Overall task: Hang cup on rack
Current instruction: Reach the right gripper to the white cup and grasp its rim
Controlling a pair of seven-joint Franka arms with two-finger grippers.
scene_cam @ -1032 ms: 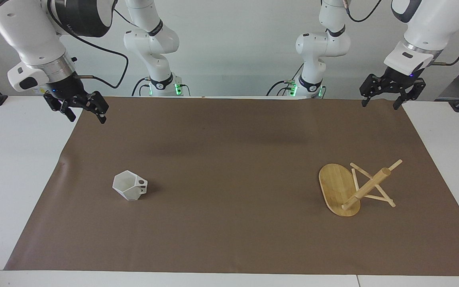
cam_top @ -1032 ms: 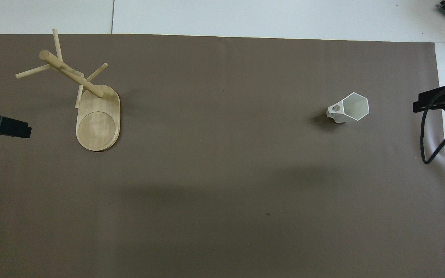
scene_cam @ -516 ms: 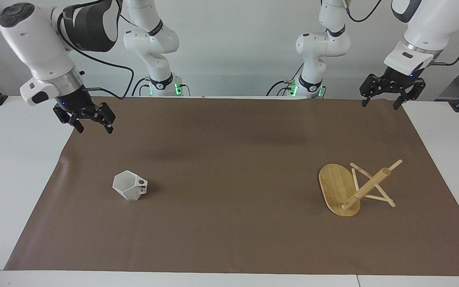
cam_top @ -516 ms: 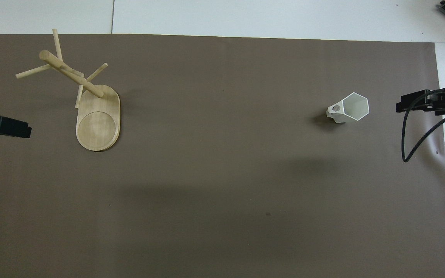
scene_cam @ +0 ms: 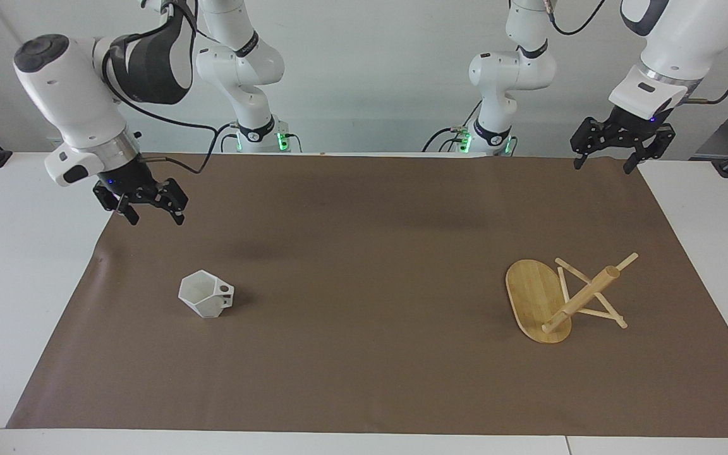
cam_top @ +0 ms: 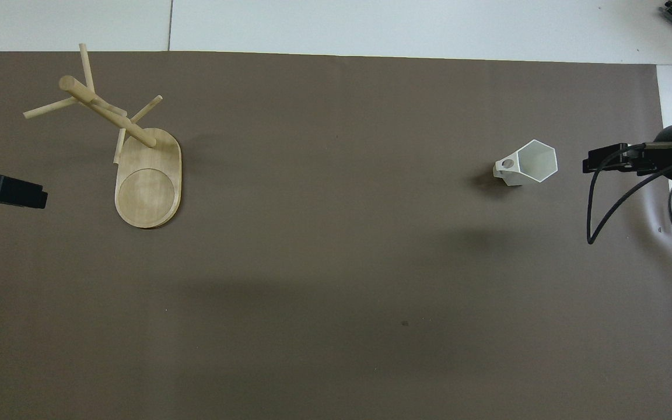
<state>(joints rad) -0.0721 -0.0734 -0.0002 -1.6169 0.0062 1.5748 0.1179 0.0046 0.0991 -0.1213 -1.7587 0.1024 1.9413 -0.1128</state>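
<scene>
Since the frames before, the right pincer [scene_cam: 155, 210] had come down and inward from the corner of the brown mat [scene_cam: 364, 379], toward the cup [scene_cam: 206, 294]. It hung over the mat at the right arm's end, its fingers spread and holding nothing, still apart from the cup. In the overhead view its black tip [cam_top: 613, 160] had slid in from the mat's edge and sat just beside the cup [cam_top: 527, 163] without covering it. The left pincer [scene_cam: 621, 144] had not moved: it waited over the mat's corner at the left arm's end, fingers spread and empty, only its tip [cam_top: 6, 191] showing from above. Cup and rack [scene_cam: 566, 297] lay where they had been.

The cup was small, matte white and faceted, with a hexagonal rim, a tapering body and a blocky handle pierced by a round hole. It stood upright on the mat toward the right arm's end of the worktop [scene_cam: 16, 253], handle turned toward the rack. The rack [cam_top: 129, 151], of light bamboo, stood on its oval base well apart from the cup, toward the left arm's end, its pegs bare.
</scene>
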